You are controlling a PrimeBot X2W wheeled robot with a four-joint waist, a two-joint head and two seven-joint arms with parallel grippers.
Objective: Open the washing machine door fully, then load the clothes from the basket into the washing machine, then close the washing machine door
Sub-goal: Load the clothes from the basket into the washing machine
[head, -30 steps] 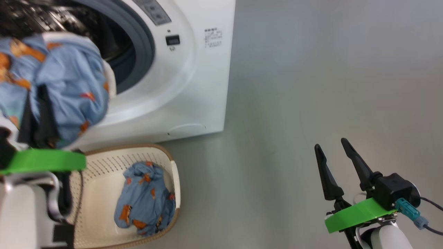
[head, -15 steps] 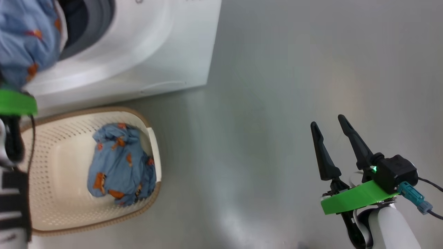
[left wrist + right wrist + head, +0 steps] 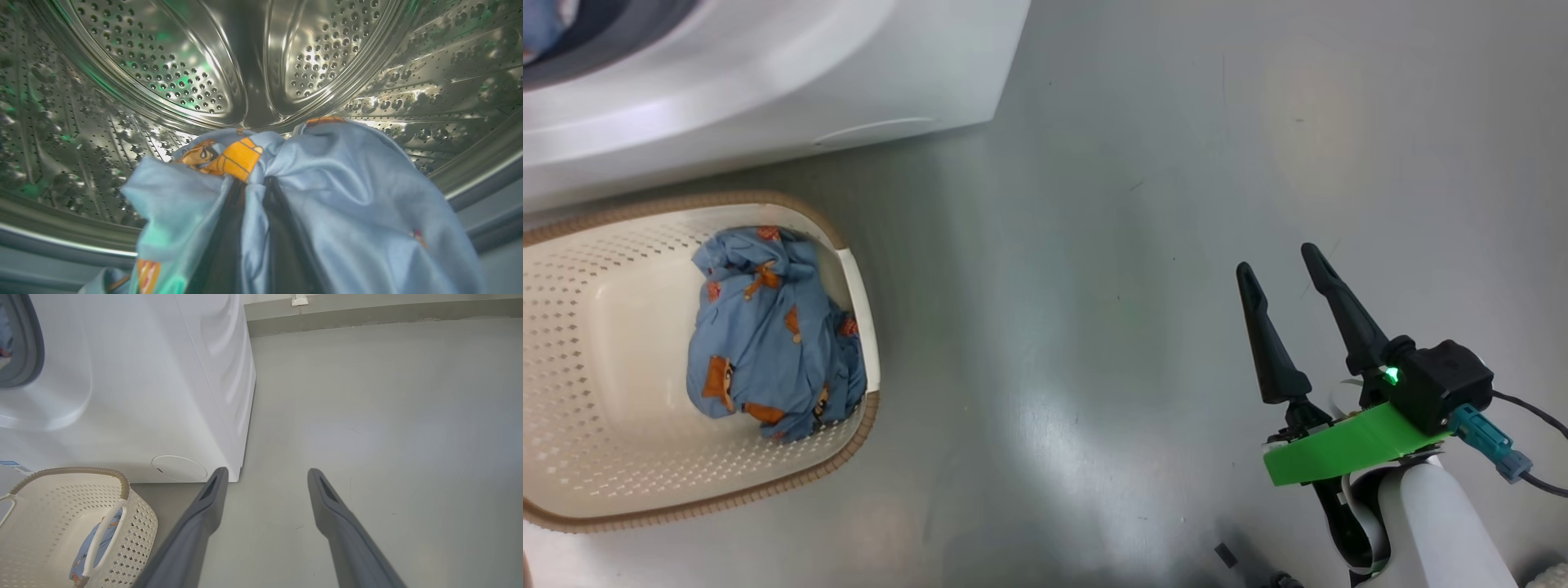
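Fabric up close: L gripper (image 3: 255, 183) pinches blue bear-print garment (image 3: 347, 183) inside steel drum (image 3: 163, 61) (fingers mostly buried, so probably a deep bite). R gripper (image 3: 1276, 258) spread, empty, over floor (image 3: 1094, 245). Beyond it, second garment (image 3: 768, 327) lies in basket (image 3: 605, 457) beside washing machine (image 3: 768, 82).

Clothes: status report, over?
Left gripper shut on clothes, inside drum. Right gripper open, idle above floor. One garment in basket. Nothing in the way.
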